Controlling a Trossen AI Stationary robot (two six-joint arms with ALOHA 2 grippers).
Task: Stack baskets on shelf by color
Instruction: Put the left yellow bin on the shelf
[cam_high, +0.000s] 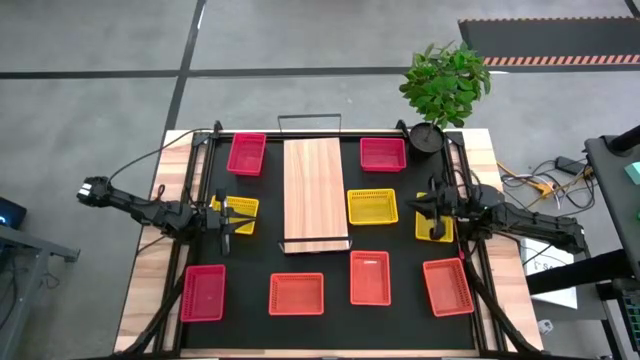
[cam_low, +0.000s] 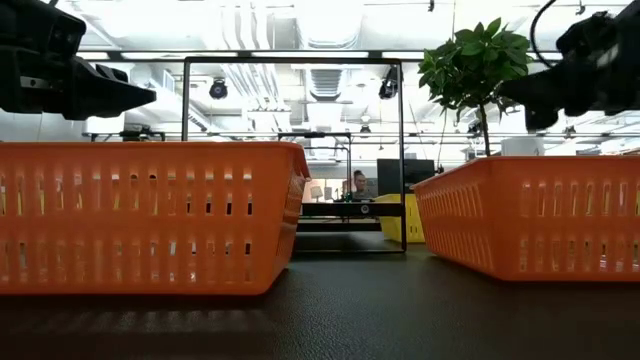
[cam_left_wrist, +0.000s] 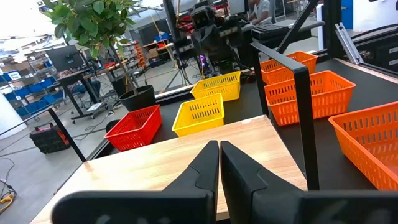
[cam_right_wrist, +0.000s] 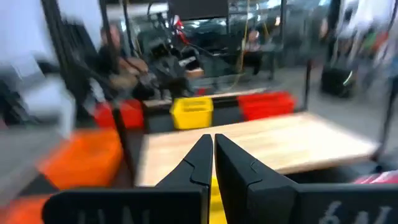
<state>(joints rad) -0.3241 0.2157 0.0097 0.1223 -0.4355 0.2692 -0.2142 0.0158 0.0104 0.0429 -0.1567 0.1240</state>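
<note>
The light-wood shelf (cam_high: 315, 195) lies flat on the mat's middle, with wire rails at its near and far ends and nothing on it. Baskets rest on their bottoms around it: red ones (cam_high: 246, 153) (cam_high: 383, 153) (cam_high: 203, 292), yellow ones (cam_high: 372, 206) (cam_high: 238, 213) (cam_high: 435, 225), orange ones (cam_high: 296, 293) (cam_high: 370, 277) (cam_high: 447, 286). My left gripper (cam_high: 225, 216) (cam_left_wrist: 219, 152) hangs shut over the left yellow basket, pointing at the shelf (cam_left_wrist: 186, 155). My right gripper (cam_high: 437, 210) (cam_right_wrist: 212, 146) hangs shut over the right yellow basket. Both hold nothing.
A potted plant (cam_high: 440, 85) stands at the table's far right corner. The black mat (cam_high: 330, 330) covers most of the table. In the low view, two orange baskets (cam_low: 150, 215) (cam_low: 540, 215) fill the foreground. People and workbenches show in the room beyond.
</note>
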